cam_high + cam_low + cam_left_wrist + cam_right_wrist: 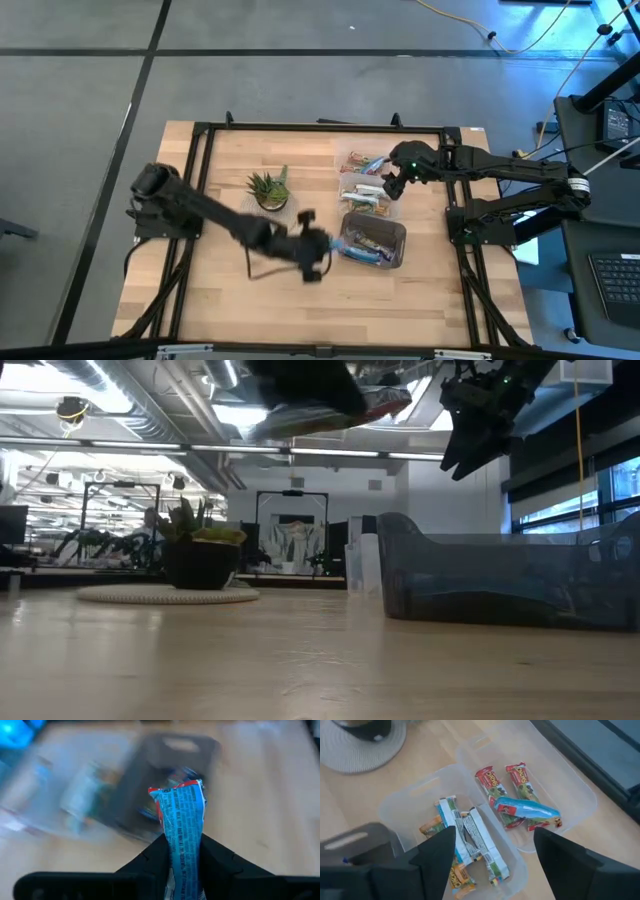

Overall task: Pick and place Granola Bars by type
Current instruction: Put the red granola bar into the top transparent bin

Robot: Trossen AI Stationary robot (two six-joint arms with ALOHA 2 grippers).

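My left gripper (pixel 184 845) is shut on a blue granola bar with a red edge (pixel 182 812). It hovers beside a dark bin (pixel 395 232) that holds some blue bars (pixel 362 250). My right gripper (pixel 495 829) is open and empty, above two clear bins. One clear bin (pixel 395 805) holds silvery-white bars (pixel 475 837) lying flat. The other (pixel 580 795) holds red-and-green bars (pixel 487 782) with one blue bar (pixel 527 810) lying across them. In the low view both grippers are high above the table. My left gripper pinches the blue bar between its two fingers, near one end (pixel 184 840). The fingers lie along the bar, and the free, crimped end (pixel 175 790) sticks out ahead of the fingertips. The bar is lifted clear of the table.
A potted green plant (pixel 268 188) stands on a round mat left of the clear bins. The black frame rail (pixel 300 127) runs around the table. Bare wood (pixel 300 310) lies along the near edge.
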